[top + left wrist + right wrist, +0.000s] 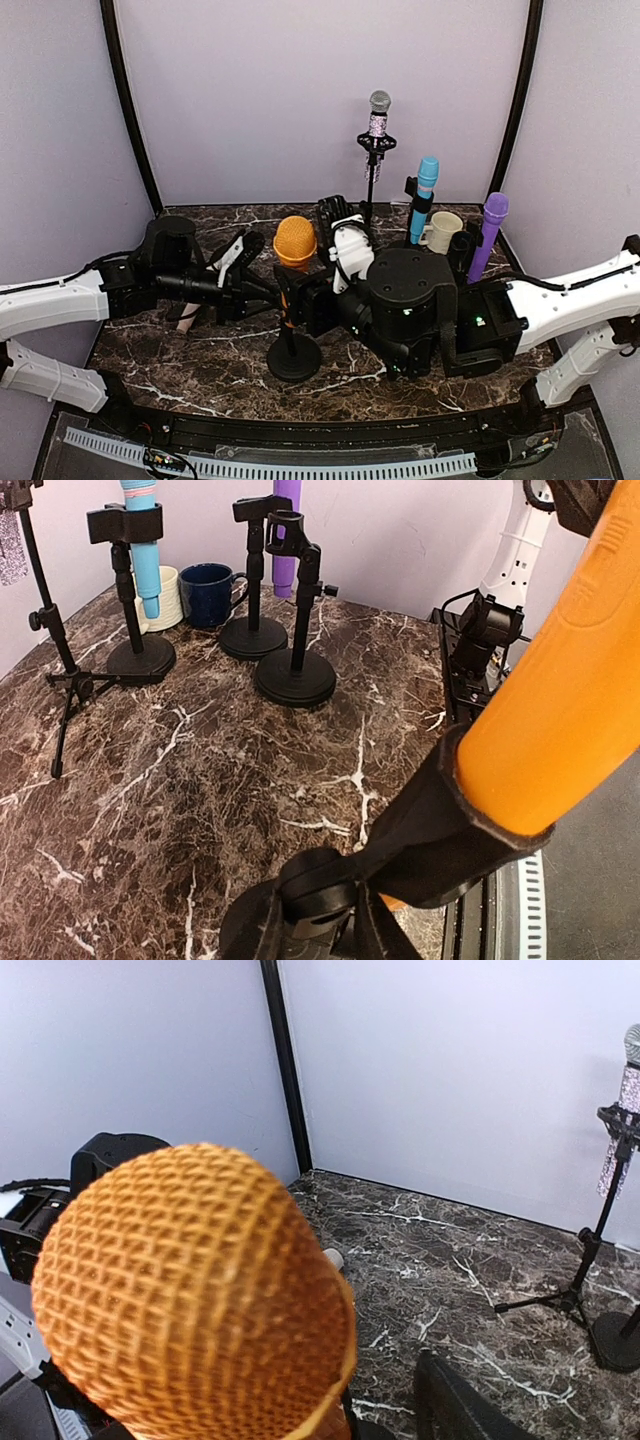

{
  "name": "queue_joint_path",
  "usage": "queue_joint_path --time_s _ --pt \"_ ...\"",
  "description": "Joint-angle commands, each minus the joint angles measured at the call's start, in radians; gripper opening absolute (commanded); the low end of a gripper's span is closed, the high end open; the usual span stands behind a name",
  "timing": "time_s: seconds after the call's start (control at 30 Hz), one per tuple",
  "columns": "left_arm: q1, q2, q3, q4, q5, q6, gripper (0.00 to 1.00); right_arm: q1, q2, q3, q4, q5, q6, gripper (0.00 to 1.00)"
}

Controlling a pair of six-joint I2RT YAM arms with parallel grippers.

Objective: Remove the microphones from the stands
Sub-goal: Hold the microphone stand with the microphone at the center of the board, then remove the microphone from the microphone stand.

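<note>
Orange microphone (295, 243) sits seated in the clip of its black desk stand (294, 358) on the marble table (180, 370). Left claw (266, 292) meets the stand's post from the left, just under the clip, probably to brace it; its spread cannot be told. Right claw (314, 298) is at the stand's right beside the microphone body, apparently placed to draw it free; its spread is equally unclear.

The microphone (295, 243) has an orange mesh head and an orange body. It sits head up, its lower end seated in the black clip (440, 830) of the stand (294, 357), a thin pole on a round black base, front-middle on the marbled counter (200, 370).
</note>
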Motion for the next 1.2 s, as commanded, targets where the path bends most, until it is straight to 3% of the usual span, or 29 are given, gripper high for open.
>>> queue_joint_path --time_s 0.0,0.1,0.23,0.43,0.63,0.83,1.17 --pt "-0.007 -0.076 -0.023 -0.020 -0.004 -0.036 0.29 -0.039 -0.021 -0.020 0.084 -0.067 -0.031 0.65" --pt "-0.007 -0.105 -0.029 -0.054 -0.019 -0.040 0.35 -0.076 -0.062 -0.093 0.147 -0.202 -0.060 0.61" --pt "-0.007 -0.143 -0.039 -0.052 -0.024 -0.036 0.51 -0.097 -0.112 -0.192 0.227 -0.364 -0.142 0.58" --pt "-0.007 -0.108 -0.015 -0.089 0.033 0.004 0.63 -0.125 -0.147 -0.227 0.203 -0.429 -0.176 0.58" --pt "-0.011 -0.005 0.005 -0.129 0.051 0.079 0.70 -0.135 -0.139 -0.220 0.197 -0.447 -0.118 0.68" --pt "-0.016 0.068 0.039 -0.131 0.048 0.129 0.71 -0.135 -0.124 -0.236 0.223 -0.447 -0.069 0.70" --pt "-0.016 0.096 0.042 -0.070 0.072 0.116 0.49 -0.136 -0.118 -0.246 0.222 -0.448 -0.020 0.67"
